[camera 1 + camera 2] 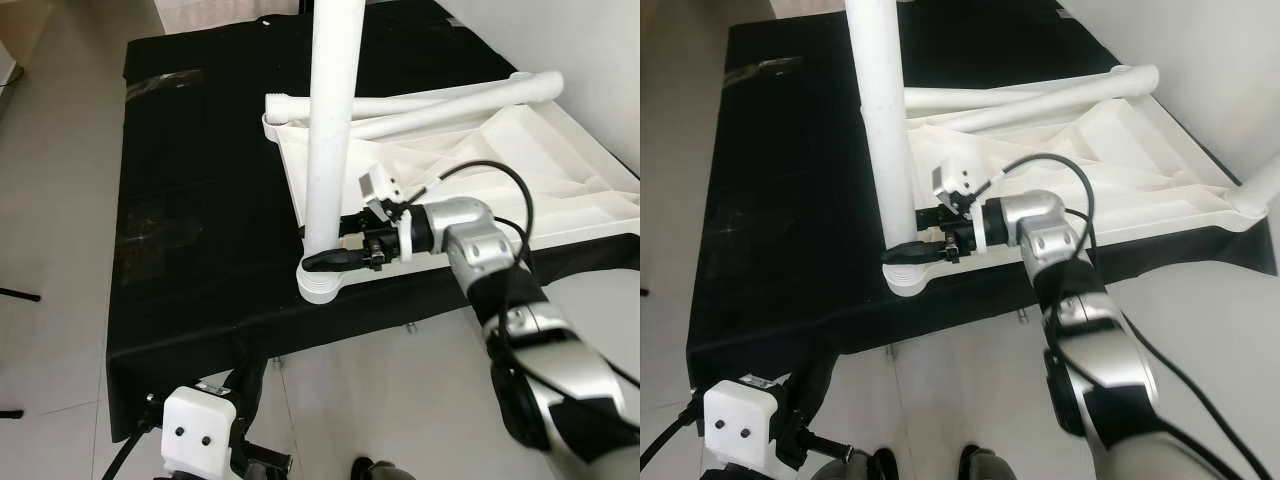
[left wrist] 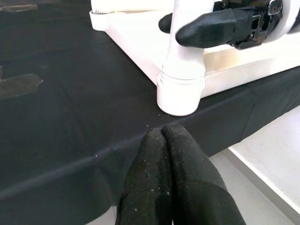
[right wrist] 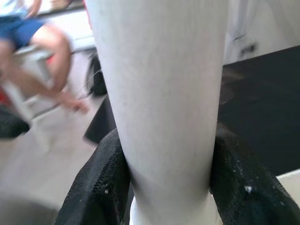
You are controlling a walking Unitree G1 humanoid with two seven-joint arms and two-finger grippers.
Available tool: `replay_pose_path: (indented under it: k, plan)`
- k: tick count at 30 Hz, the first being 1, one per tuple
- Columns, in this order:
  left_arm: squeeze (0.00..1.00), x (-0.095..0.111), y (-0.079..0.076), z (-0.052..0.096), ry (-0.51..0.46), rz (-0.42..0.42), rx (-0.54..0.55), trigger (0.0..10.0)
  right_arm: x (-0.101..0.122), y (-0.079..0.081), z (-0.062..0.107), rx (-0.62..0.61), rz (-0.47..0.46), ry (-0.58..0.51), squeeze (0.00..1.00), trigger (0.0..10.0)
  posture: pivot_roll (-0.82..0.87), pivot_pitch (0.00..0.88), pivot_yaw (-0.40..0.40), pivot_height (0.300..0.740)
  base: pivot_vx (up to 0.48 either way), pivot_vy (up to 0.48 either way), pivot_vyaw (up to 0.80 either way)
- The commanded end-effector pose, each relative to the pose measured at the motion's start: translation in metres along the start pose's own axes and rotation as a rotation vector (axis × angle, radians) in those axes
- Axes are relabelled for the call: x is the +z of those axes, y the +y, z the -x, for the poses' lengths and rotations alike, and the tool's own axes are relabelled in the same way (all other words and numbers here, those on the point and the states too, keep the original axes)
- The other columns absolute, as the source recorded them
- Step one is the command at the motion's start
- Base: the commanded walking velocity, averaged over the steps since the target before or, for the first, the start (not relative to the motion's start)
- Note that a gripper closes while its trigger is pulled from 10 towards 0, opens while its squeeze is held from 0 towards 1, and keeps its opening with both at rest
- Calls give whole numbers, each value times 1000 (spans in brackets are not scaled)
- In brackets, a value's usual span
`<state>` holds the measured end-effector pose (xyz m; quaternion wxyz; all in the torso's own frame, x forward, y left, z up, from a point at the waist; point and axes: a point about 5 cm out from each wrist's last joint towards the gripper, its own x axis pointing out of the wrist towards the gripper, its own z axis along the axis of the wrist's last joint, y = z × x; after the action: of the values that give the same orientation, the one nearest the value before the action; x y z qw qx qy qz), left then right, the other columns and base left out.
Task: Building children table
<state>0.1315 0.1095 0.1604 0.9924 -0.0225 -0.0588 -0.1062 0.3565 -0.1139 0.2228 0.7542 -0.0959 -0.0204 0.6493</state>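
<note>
In the left eye view we see the white table top lying upside down on a surface under a black cloth, toward 2 o'clock from the centre of the picture, and one upright leg standing in the corner socket at its near corner, close to the front edge of the cloth. The right gripper reaches in from 3 o'clock and has its two black fingers clamped around this leg just above the socket. Two more legs lie loose across the far part of the table top, at 1 o'clock. In the right eye view we count again one standing leg and two lying legs, and at 3 o'clock a white tube end shows at the picture edge, maybe a fourth leg, but we cannot tell. In the left wrist view the left gripper hangs low in front of the cloth edge, its fingers pressed together and holding nothing, and it looks slightly down at the socket and across to the right gripper. In the right wrist view the leg fills the space between both fingers, and a person sits blurred in the background at 10 o'clock. We judge the risk is this: the socket is at the very edge, so a sideways push while seating or turning the leg could slide the table top off, or the leg could jam tilted, because only one gripper holds and nothing fixes the top
</note>
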Motion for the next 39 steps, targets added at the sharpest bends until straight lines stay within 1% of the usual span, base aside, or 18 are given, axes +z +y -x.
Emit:
replay_pose_path:
  k: [1,3,4,6,7,10,14,15,17,18,19,20,23,30,31,33,34,39]
  plan:
    - [0,-5,-5,2,30,22,-25,10000,-5,-1,0,-189,-37,-19,0,0,-34,231,-12,740,0,0,0]
    - [0,-5,-5,2,30,21,-26,10000,-11,2,-5,-282,-54,-14,0,0,-34,231,-12,740,0,0,0]
    - [0,-5,-3,2,30,21,-26,10000,-30,7,-10,-635,-68,98,0,0,-45,234,-8,740,0,0,0]
    - [0,-5,-3,2,30,21,-26,10000,-30,7,-10,-635,-68,98,0,0,-45,234,-8,740,0,0,0]
    - [0,-6,-1,2,29,20,-31,10000,-52,42,-24,-864,-89,183,0,0,-36,227,3,740,0,0,0]
    - [0,-7,0,1,30,20,-35,10000,-55,58,-48,-803,-122,151,0,0,-39,218,10,740,0,0,0]
    - [0,-10,1,-2,32,25,-37,10000,-49,49,-60,-745,-118,121,0,0,-37,198,6,740,0,0,0]
    - [0,-10,1,-2,32,27,-37,10000,-47,46,-61,-726,-105,125,0,4588,-37,197,2,740,0,0,0]
    - [0,-10,1,-2,32,29,-37,10000,-46,45,-62,-717,-97,129,0,4588,-37,197,2,740,0,0,0]
    - [0,-10,1,-3,30,29,-36,10000,-42,43,-64,-687,-106,97,0,10000,-38,192,1,740,0,0,0]
    - [0,-11,0,-3,29,30,-34,10000,-34,43,-68,-600,-106,48,267,10000,-35,188,0,740,0,0,0]
    - [0,-11,1,-3,28,29,-32,10000,-25,43,-72,-505,-125,-20,1000,10000,-35,188,0,740,0,0,0]
    - [0,-11,0,-4,26,30,-32,10000,0,46,-73,-278,-102,-117,1000,10000,-31,182,-3,740,0,0,0]
    - [0,-11,-1,-5,22,34,-34,10000,15,34,-62,-82,25,-105,1000,10000,-25,182,-11,740,0,0,0]
    - [0,-11,-1,-5,20,32,-32,10000,18,27,-58,-42,32,-91,643,10000,-20,184,-14,740,0,0,0]
    - [0,-11,-1,-5,19,30,-30,10000,20,22,-56,-23,29,-84,643,10000,-19,184,-16,740,0,0,0]
    - [0,-11,-2,-5,17,29,-26,10000,26,12,-52,22,8,-82,0,10000,-14,187,-19,740,0,0,0]
    - [0,-11,-3,-4,17,31,-25,10000,37,5,-50,133,-8,-89,0,10000,-12,190,-17,740,0,0,0]
